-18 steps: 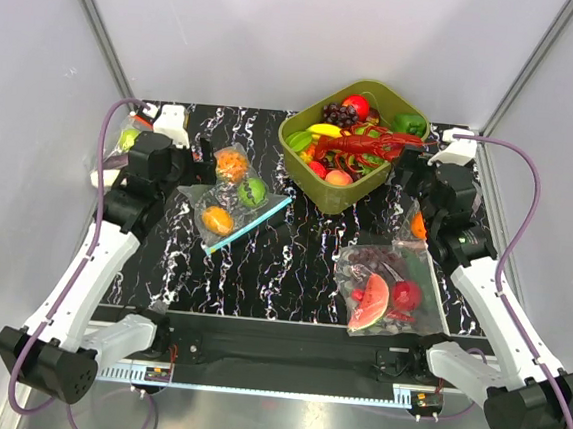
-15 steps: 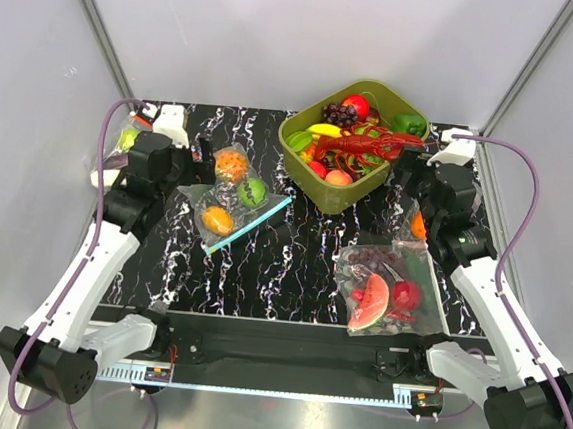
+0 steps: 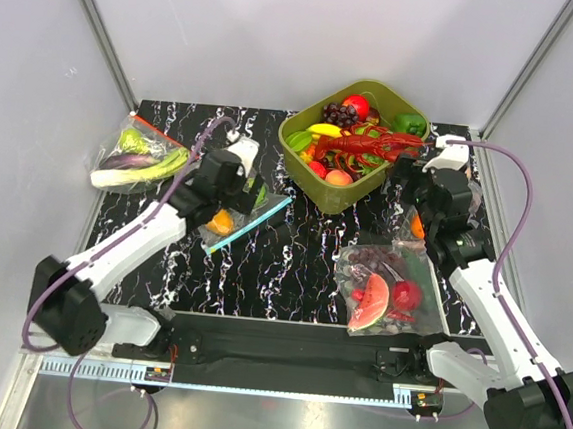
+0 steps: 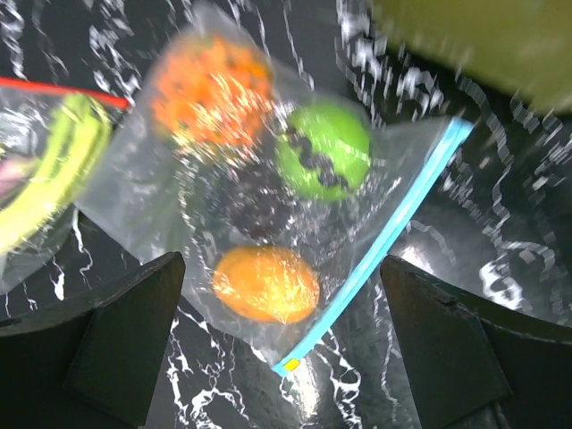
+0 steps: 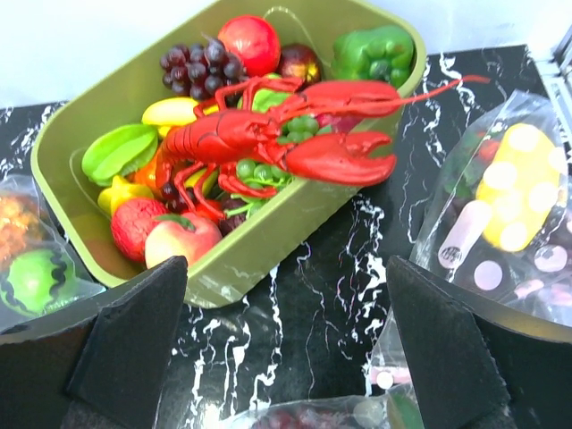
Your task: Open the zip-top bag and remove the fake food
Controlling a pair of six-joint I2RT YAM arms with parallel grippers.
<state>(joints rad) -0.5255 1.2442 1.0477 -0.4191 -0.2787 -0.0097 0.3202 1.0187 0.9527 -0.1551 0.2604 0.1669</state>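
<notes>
The zip-top bag [image 4: 268,223] lies flat on the black marbled table, its teal zip strip [image 4: 384,259] toward the right. Inside it are the fake food pieces: a bumpy orange pineapple [image 4: 210,89], a green ball [image 4: 323,150], a dark purple round one [image 4: 255,201] and a yellow-orange one [image 4: 266,283]. My left gripper [image 4: 281,357] is open and empty above the bag's near end. In the top view the left gripper [image 3: 231,185] hides most of the bag; the zip strip [image 3: 251,223] shows. My right gripper [image 5: 286,349] is open and empty by the bin, and it also shows in the top view [image 3: 410,180].
An olive bin [image 3: 360,195] with a red lobster [image 3: 368,141] and several fruits stands at back centre. A bag with a watermelon slice [image 3: 385,288] lies front right. A vegetable bag with a red zip [image 3: 136,153] lies back left. A polka-dot bag [image 5: 514,206] lies by my right gripper.
My left arm has swung right from the back-left corner to above the zip-top bag, uncovering the vegetable bag. The right arm has barely shifted.
</notes>
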